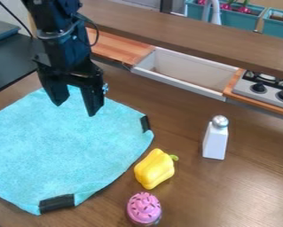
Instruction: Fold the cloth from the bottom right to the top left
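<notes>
Gripper: and the gripper (76, 109) is hanging over the cloth's upper part, fingers standing wide apart
Cloth: the blue cloth (66, 146) is lying spread across the view's left side, showing black patches (56, 203) at its right and lower edges
Pepper: the yellow pepper (153, 169) is sitting just beside the cloth
Cupcake: the pink cupcake (144, 208) is resting below it
Shaker: the white shaker (215, 141) is standing upright, well right

Brown wooden worktop (226, 190): turquoise fabric cloth (66, 146) beneath the jaws; right of them in view, yellow toy pepper (154, 169), pink toy cupcake (143, 207), white silver-topped shaker (215, 142).
</notes>
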`<control>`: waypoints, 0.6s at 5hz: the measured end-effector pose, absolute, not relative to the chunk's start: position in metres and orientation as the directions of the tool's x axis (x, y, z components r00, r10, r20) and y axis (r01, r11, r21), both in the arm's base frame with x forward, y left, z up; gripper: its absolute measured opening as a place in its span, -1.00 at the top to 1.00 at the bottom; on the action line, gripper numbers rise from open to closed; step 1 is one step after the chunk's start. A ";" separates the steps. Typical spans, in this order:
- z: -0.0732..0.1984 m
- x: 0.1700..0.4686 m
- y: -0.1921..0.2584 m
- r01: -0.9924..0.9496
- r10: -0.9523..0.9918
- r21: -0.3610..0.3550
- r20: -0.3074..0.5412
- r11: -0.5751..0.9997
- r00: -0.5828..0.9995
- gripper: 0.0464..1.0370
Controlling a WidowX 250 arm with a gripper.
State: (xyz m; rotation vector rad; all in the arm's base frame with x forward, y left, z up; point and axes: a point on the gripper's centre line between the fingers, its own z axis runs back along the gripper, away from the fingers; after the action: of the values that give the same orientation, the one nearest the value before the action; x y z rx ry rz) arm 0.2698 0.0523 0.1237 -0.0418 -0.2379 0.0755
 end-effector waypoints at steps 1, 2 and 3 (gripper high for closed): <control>0.117 0.268 0.052 -0.069 0.079 -0.052 0.213 0.996 0.974 -0.93; 0.114 0.255 0.080 -0.122 0.122 -0.015 0.241 0.992 0.963 -0.93; 0.110 0.252 0.102 -0.114 0.104 0.011 0.329 0.993 0.939 -0.93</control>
State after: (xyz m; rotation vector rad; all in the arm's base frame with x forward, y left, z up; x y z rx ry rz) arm 0.2517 0.1015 0.1099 0.0302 -0.3338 0.1115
